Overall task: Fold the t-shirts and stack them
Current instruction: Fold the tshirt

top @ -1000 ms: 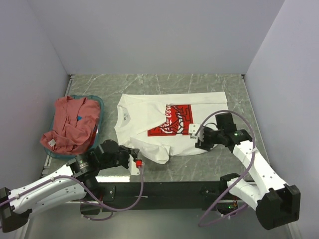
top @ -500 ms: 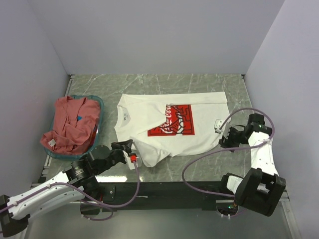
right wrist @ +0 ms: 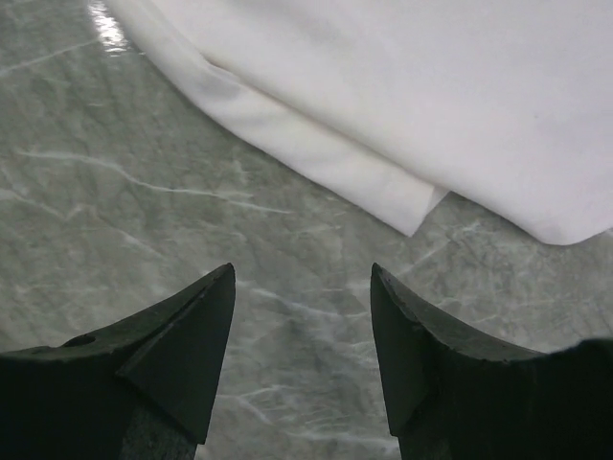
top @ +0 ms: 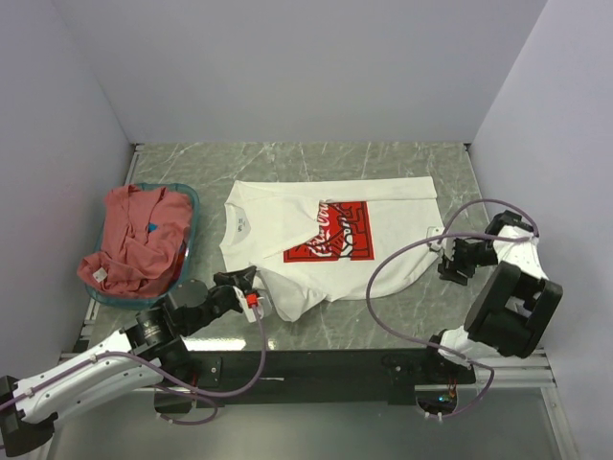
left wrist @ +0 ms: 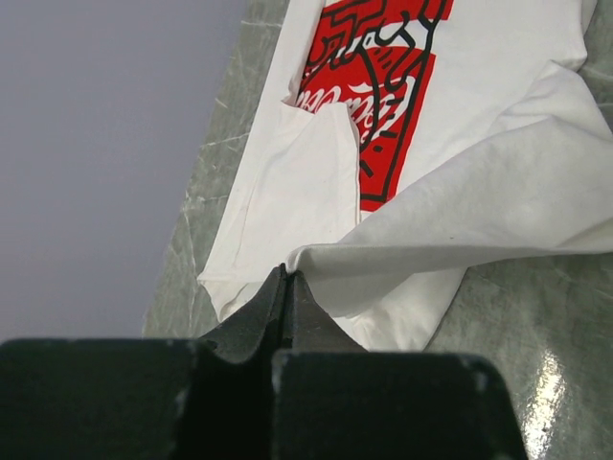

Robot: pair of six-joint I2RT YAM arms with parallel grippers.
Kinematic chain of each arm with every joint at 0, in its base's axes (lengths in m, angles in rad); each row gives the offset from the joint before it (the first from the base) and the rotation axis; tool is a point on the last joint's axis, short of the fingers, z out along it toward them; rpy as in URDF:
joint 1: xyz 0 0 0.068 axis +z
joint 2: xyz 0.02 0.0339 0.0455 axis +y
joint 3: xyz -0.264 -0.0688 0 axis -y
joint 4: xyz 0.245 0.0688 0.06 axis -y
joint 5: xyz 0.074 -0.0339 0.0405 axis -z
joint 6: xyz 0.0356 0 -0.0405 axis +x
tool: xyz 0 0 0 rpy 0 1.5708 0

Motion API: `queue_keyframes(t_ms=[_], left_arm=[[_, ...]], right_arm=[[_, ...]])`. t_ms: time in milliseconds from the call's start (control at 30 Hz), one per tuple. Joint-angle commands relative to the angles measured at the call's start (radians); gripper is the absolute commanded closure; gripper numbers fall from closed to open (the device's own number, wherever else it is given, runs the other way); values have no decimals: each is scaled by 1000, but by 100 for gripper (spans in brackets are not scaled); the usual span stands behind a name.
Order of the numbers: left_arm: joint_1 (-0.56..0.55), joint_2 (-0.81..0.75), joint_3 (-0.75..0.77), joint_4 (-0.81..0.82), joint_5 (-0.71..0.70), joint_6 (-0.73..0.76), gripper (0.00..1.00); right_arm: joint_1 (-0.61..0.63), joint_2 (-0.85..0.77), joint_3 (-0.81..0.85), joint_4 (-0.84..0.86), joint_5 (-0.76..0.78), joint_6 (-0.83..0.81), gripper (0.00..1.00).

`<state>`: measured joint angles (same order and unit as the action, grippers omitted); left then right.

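Observation:
The white t-shirt [top: 278, 225] with its red square print [top: 330, 233] lies spread in the middle of the table. My left gripper [top: 253, 299] is at its near-left corner. In the left wrist view that gripper [left wrist: 287, 275] is shut, and a raised fold of the white t-shirt [left wrist: 479, 192] runs away from its tips. My right gripper [top: 443, 254] stands open over bare table just right of the shirt. In the right wrist view the right gripper [right wrist: 303, 278] has nothing between its fingers, and the white t-shirt [right wrist: 431, 86] has its edge ahead of them. The salmon-red t-shirt [top: 134, 240] lies crumpled in the basket.
The teal basket [top: 191, 203] stands at the left by the side wall. Grey walls close in the table on three sides. A purple cable [top: 402, 264] loops over the table near the right arm. The table is grey marble [right wrist: 144, 192].
My right arm has drawn back to the right, off the shirt's near right part, to bare table beside it, still open. My left gripper has shifted slightly forward at the shirt's near-left corner.

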<state>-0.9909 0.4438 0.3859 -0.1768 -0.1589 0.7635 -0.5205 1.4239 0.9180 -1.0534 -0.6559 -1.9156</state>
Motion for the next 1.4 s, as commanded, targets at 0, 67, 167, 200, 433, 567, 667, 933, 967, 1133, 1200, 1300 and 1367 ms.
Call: queue_keyframes(t_ms=[0,67,167,200,433,567,667,933,967,1133,1200,1300,1367], left_arm=[[-3,-36,18,45,15,-33,100],[-3,-63,4,53,13,-33,100],[-3,-73,-2,50,9,-36,100],[-3,-71,-1,49,4,-35,100],[-3,-48,1,48,9,-36,100],[-3,-42,1,49,12,-38,100],[-3,-37,-1,51,10,-38,100],[-3,-45,-2,46,7,-39,100],[-3,-47,-2,49,7,-38,100],[-3,-53,-4,51,13,-38,100],[-3,-54,-4,53,15,-35,100],[-3,-57,-2,50,16,-36,100],[-3,-59,-2,51,16,-36,100]], right_arm=[[23,73,88,49,-31,35,35],[71,130,113,70,-21,79,37],[128,156,79,175,18,164,38],[157,161,71,194,31,174,38],[191,237,64,245,119,211,44],[194,237,39,260,151,207,45],[206,247,30,276,157,219,46],[228,245,52,228,171,253,86],[226,234,50,213,174,253,88],[205,110,10,165,187,224,90],[203,66,-2,135,203,219,89],[203,37,-16,121,228,214,87],[203,18,-34,125,254,224,84]])
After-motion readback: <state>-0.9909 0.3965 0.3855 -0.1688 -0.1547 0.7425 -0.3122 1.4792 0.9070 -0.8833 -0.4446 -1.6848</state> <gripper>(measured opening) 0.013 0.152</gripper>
